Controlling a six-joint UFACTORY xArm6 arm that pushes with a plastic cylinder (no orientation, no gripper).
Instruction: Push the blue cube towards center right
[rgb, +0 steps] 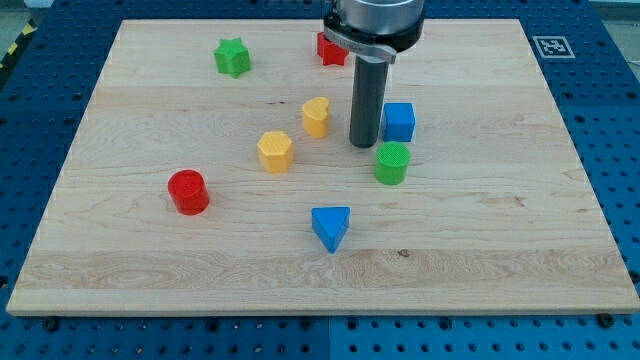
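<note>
The blue cube (399, 121) sits on the wooden board (500, 230), a little right of the middle and above it. My tip (363, 144) is the lower end of the dark rod, just left of the blue cube and slightly below its centre, with a small gap between them. A green cylinder (392, 163) lies just below the cube and to the lower right of my tip.
A yellow block (316, 116) lies left of the rod and a yellow hexagonal block (275, 151) further left. A red cylinder (188, 191) is at lower left, a blue triangular block (331, 227) below centre, a green star (232, 57) at upper left. A red block (331, 48) is partly hidden behind the rod.
</note>
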